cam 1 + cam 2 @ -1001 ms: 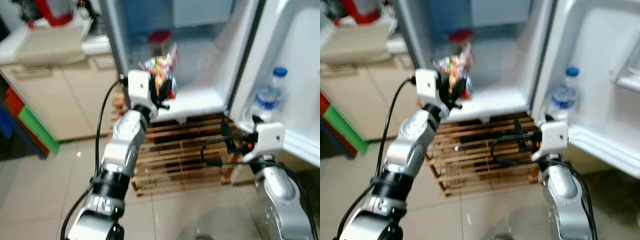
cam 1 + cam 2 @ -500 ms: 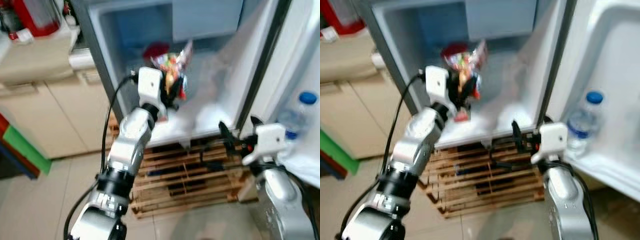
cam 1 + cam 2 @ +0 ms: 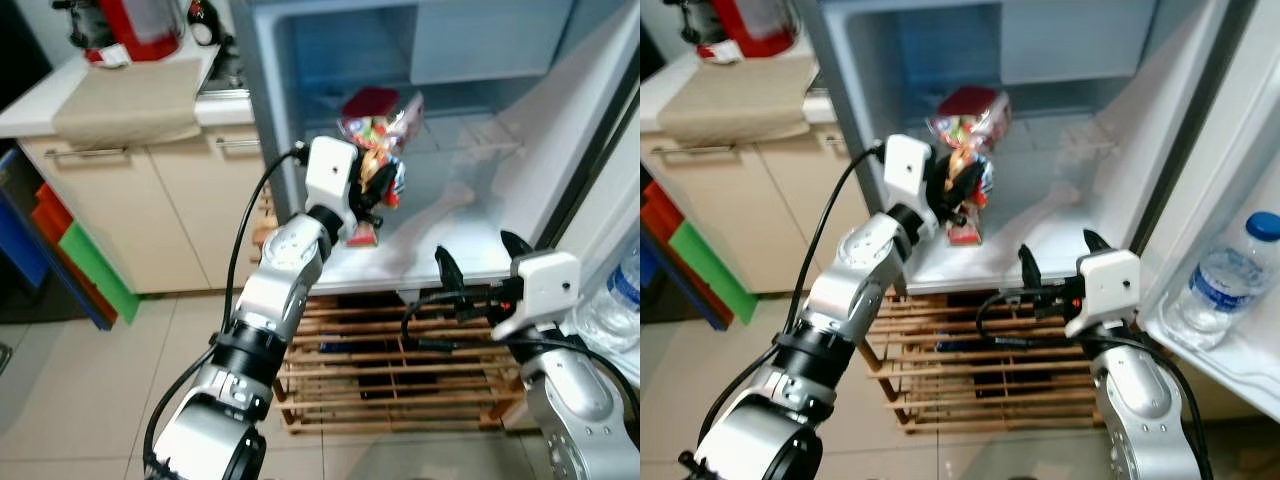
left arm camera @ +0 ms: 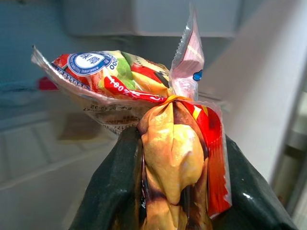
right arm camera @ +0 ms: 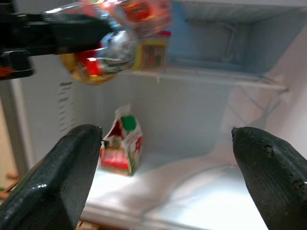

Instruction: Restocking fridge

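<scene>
My left gripper (image 3: 378,185) is shut on a colourful snack bag (image 3: 378,135) and holds it up inside the open fridge (image 3: 450,255), above the white floor. In the left wrist view the bag (image 4: 163,143) is pinched between both black fingers (image 4: 112,196). A small red, green and white carton (image 5: 122,143) stands on the fridge floor, just below the bag. A red pack (image 3: 368,101) lies at the back. My right gripper (image 3: 478,262) is open and holds nothing; it is in front of the fridge's lower front edge.
A water bottle (image 3: 1225,280) stands in the open door's shelf on the right. A wooden pallet (image 3: 400,370) lies under the fridge. To the left stand a beige cabinet (image 3: 130,200) and a counter with a red appliance (image 3: 145,25).
The view has shifted and sharpened. My left gripper has carried the snack bag further into the fridge. My right gripper has moved towards the fridge's front edge.
</scene>
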### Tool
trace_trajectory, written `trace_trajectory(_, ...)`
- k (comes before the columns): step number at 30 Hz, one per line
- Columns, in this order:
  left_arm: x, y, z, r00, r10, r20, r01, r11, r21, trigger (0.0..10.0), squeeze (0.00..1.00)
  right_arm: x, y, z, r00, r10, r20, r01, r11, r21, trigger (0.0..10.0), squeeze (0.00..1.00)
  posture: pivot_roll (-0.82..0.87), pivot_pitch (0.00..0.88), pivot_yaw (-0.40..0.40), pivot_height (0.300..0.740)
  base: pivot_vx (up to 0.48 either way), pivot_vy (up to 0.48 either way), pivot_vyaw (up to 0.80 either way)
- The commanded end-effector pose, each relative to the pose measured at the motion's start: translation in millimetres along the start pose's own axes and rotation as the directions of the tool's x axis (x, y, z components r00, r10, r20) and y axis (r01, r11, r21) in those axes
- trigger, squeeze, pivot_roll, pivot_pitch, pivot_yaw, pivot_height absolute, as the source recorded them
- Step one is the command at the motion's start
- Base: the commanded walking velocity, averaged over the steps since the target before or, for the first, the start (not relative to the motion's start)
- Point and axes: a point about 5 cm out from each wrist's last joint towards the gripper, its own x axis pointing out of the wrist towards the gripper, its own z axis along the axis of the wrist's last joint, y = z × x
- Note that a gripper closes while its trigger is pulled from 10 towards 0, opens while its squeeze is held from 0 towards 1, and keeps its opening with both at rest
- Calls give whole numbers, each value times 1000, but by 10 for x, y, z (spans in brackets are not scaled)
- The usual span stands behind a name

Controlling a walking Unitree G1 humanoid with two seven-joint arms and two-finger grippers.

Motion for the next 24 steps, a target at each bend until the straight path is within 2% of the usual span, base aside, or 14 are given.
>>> trace_trajectory(1,64,-63,25,999,-42,-1,42,999,-1,10000,0,-27,-1,40,1000,8,0,-8,1000,7,10000,0,-330,47,116,740,0,0,0)
trace_trajectory(5,50,-250,-179,985,-153,-83,145,985,-92,10000,0,-176,-14,126,1000,-23,-2,23,1000,0,10000,0,-365,101,135,740,0,0,0)
trace_trajectory(7,49,-291,-217,980,-173,-98,163,981,-106,10000,0,-192,-17,140,1000,-25,-3,25,1000,-5,10000,0,-365,101,135,740,0,0,0)
trace_trajectory(9,70,-345,-323,975,-180,-133,166,980,-114,10000,0,-261,-39,181,999,-43,-12,43,999,-16,10000,0,-403,137,151,740,0,0,0)
trace_trajectory(11,80,-344,-349,975,-171,-140,157,982,-108,10000,0,-293,-43,197,999,-50,-17,50,999,-19,10000,0,-403,137,151,740,0,0,0)
trace_trajectory(12,118,-254,-385,981,-102,-162,91,993,-76,10000,0,-398,-48,210,997,-71,-38,70,997,-26,10000,0,-428,172,160,740,0,0,0)
trace_trajectory(13,118,-254,-385,981,-102,-162,91,993,-76,10000,0,-398,-48,210,997,-71,-38,70,997,-26,10000,0,-428,172,160,740,0,0,0)
trace_trajectory(15,147,-180,-389,982,-59,-177,50,997,-56,10000,0,-500,-35,206,995,-79,-66,77,997,-31,10000,0,-443,195,164,740,0,0,0)
trace_trajectory(20,176,-111,-378,981,-33,-189,25,999,-42,10000,0,-589,-9,203,992,-79,-97,76,996,-40,10000,0,-453,211,165,740,0,0,0)
trace_trajectory(24,202,-84,-356,983,-27,-180,23,999,-25,10000,0,-763,31,225,986,-94,-140,90,995,-38,10000,0,-498,263,169,740,0,0,0)
